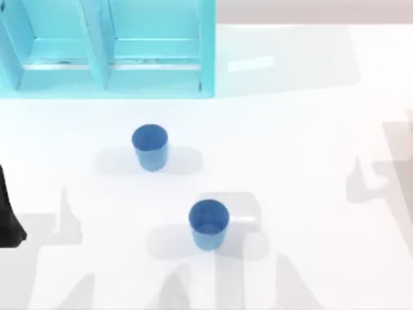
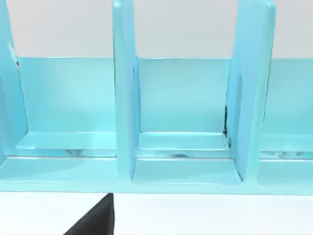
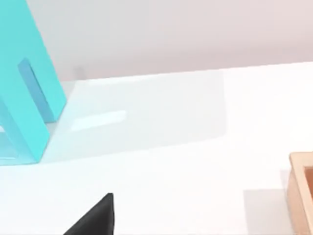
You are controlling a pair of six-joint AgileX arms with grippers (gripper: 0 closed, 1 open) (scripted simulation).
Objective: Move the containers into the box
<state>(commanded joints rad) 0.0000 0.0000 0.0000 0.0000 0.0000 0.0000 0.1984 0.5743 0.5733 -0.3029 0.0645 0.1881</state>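
Two small blue containers stand upright and apart on the white table: one (image 1: 150, 146) left of centre, the other (image 1: 208, 223) nearer the front at centre. A tall cyan box-like rack with upright dividers (image 1: 106, 48) (image 2: 124, 98) stands at the back left, its end panel (image 3: 24, 93) showing in the right wrist view. The corner of a tan wooden box (image 3: 299, 193) also appears there. A dark part of my left arm (image 1: 8, 213) sits at the left edge, well away from both containers. A black piece of each gripper (image 2: 93, 220) (image 3: 93, 218) shows in its wrist view.
The table runs white and flat from the rack's front to the near edge. Grey shadows of the arms fall at the front and at the right side. A pale wall stands behind the table.
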